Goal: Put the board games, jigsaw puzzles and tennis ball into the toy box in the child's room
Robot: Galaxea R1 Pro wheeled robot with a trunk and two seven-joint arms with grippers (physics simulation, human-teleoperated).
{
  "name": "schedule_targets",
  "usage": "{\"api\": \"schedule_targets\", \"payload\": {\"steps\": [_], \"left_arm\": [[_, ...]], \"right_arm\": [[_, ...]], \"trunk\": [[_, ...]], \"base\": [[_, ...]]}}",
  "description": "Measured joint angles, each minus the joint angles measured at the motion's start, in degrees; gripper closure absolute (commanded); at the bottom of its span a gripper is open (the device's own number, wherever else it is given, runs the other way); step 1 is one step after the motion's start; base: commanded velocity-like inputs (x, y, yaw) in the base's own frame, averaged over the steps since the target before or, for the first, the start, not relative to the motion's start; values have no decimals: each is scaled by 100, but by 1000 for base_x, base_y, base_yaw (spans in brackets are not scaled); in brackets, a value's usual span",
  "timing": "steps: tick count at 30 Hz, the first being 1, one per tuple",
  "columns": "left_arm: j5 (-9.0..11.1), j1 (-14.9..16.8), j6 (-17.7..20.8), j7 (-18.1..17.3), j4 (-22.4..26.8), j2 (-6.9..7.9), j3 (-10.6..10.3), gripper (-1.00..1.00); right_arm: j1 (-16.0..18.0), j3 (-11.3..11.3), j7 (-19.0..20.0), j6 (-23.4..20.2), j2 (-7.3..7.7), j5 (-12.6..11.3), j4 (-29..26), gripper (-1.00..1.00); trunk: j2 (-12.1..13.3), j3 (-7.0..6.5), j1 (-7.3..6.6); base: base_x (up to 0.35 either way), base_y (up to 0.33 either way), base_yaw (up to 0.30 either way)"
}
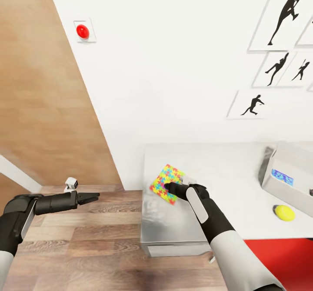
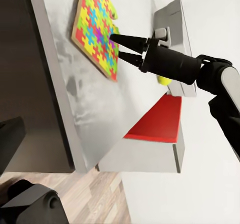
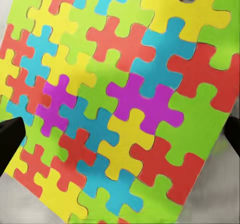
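Observation:
A bright multicoloured jigsaw puzzle (image 1: 165,181) lies flat near the left end of the grey table (image 1: 226,165). My right gripper (image 1: 169,188) hovers open just over its near part. In the right wrist view the puzzle (image 3: 120,98) lies close under the camera, with dark fingertips (image 3: 10,141) at either edge. The left wrist view shows the puzzle (image 2: 95,26) and the right gripper (image 2: 116,47) beside it, jaws apart. A grey toy box (image 1: 289,173) stands at the table's right, with a yellow tennis ball (image 1: 284,213) in front of it. My left gripper (image 1: 93,196) hangs open over the floor, left of the table.
A white wall with silhouette pictures (image 1: 278,39) rises behind the table, and a red button (image 1: 82,31) is on it. A red surface (image 1: 278,256) lies low at the table's right front. Wooden floor (image 1: 87,247) stretches left of the table.

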State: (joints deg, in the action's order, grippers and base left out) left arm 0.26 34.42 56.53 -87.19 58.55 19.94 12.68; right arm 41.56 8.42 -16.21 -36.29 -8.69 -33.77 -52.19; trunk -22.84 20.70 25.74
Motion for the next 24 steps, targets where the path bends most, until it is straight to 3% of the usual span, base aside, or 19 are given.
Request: {"api": "schedule_targets", "payload": {"steps": [13,24], "left_arm": [[0,-1,0,-3,0,0,0,-100],[1,-2,0,3,0,0,0,-100]], "right_arm": [[0,4,-1,-2,0,18,1,-100],[0,0,0,-1,0,5,0,-100]], "trunk": [[0,0,0],[0,0,0]], "base": [[4,228,0],[8,117,0]]}}
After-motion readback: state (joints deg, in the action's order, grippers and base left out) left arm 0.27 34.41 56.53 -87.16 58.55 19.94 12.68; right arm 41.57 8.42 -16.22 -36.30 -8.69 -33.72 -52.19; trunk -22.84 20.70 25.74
